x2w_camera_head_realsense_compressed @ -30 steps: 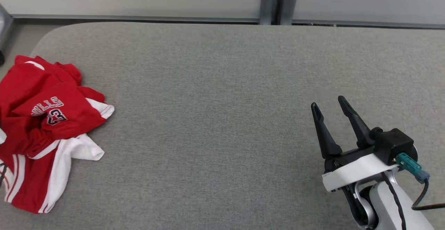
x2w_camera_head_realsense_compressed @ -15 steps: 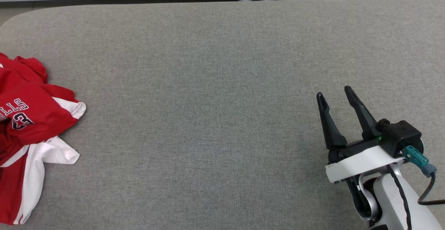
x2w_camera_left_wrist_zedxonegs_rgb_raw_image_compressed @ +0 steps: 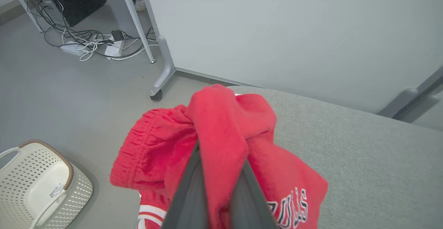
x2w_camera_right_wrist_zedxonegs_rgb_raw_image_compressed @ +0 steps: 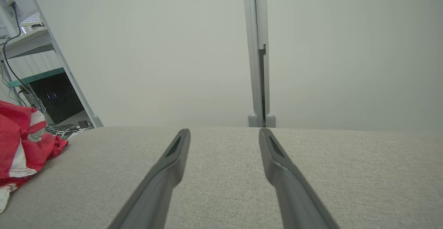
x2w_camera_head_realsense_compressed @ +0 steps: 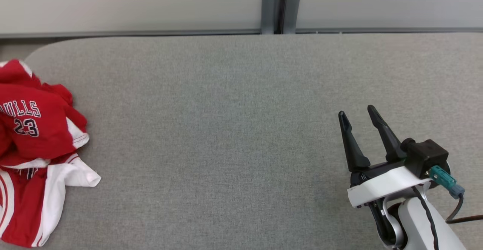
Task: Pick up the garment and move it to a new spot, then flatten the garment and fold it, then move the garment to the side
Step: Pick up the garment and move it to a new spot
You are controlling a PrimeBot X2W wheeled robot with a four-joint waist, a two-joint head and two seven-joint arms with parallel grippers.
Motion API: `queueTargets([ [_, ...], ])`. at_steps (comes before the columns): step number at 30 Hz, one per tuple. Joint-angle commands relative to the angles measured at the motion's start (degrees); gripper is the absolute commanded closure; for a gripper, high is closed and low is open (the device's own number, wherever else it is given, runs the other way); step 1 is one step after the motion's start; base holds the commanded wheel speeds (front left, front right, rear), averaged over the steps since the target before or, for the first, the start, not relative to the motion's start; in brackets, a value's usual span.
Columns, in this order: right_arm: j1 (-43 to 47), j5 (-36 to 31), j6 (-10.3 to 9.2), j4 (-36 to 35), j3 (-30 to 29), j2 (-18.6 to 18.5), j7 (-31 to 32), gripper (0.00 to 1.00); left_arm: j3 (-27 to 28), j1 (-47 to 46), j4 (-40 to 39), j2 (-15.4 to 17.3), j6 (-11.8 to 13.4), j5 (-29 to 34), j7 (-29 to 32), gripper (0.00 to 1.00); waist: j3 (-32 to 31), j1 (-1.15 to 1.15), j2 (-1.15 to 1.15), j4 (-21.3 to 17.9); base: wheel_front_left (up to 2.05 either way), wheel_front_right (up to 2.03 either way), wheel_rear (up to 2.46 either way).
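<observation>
The garment [x2w_camera_head_realsense_compressed: 34, 136] is a red and white jersey with printed lettering and a number. It lies bunched at the far left edge of the grey padded table [x2w_camera_head_realsense_compressed: 226, 129]. In the left wrist view my left gripper [x2w_camera_left_wrist_zedxonegs_rgb_raw_image_compressed: 219, 156] is shut on a raised red fold of the garment [x2w_camera_left_wrist_zedxonegs_rgb_raw_image_compressed: 225, 128], and the cloth hides its fingertips. My right gripper [x2w_camera_head_realsense_compressed: 356, 111] rests open at the lower right, far from the cloth. In the right wrist view the right gripper [x2w_camera_right_wrist_zedxonegs_rgb_raw_image_compressed: 224, 132] has nothing between its fingers, and the garment [x2w_camera_right_wrist_zedxonegs_rgb_raw_image_compressed: 20, 135] sits at the left edge.
A pale partition wall with a grey post [x2w_camera_head_realsense_compressed: 279, 8] runs behind the table. Off the table's left end, a white perforated basket [x2w_camera_left_wrist_zedxonegs_rgb_raw_image_compressed: 41, 187] stands on the floor. Cables and power strips [x2w_camera_left_wrist_zedxonegs_rgb_raw_image_compressed: 93, 45] lie near a wheeled frame leg [x2w_camera_left_wrist_zedxonegs_rgb_raw_image_compressed: 162, 76].
My left gripper has shut on a fold of the garment. The bunch has been pulled up and turned, so the lettering now reads upright. The head camera shifted. The right arm stayed still.
</observation>
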Motion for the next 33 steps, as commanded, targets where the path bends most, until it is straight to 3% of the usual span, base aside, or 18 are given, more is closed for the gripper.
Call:
queueTargets([
  [1,1.0,0.5,0.09,0.2,-0.3,0.1,-0.3,0.00,-0.7,-1.2,-1.8,0.0,-0.7,0.1,-0.2,1.00,-2.5,0.00,0.00,-0.9,0.00,0.00,0.00],
  [9,2.4,0.7,0.09,0.4,-1.5,1.3,-0.3,0.00,-3.8,-1.3,-12.8,-2.0,-2.0,-2.1,2.9,1.00,-5.3,0.00,0.00,-4.1,0.00,0.00,0.00],
  [22,2.9,0.4,0.09,-1.8,-5.5,2.4,-0.3,0.00,-8.2,10.0,-43.9,-8.3,-2.0,-11.9,15.6,1.00,-5.2,0.00,0.00,-14.0,0.00,0.00,0.00],
  [27,2.6,0.1,0.09,-2.5,-7.1,2.4,-0.3,0.00,-11.2,17.1,-51.2,-12.4,-1.4,-12.7,15.4,1.00,-3.6,0.00,0.00,-16.9,0.00,0.00,0.00],
  [33,1.9,0.9,0.09,-2.5,-6.5,2.6,-0.3,0.00,-16.5,23.7,-49.8,-16.1,-1.8,-10.6,10.7,1.00,-1.8,0.00,0.00,-19.2,0.00,0.00,0.00],
])
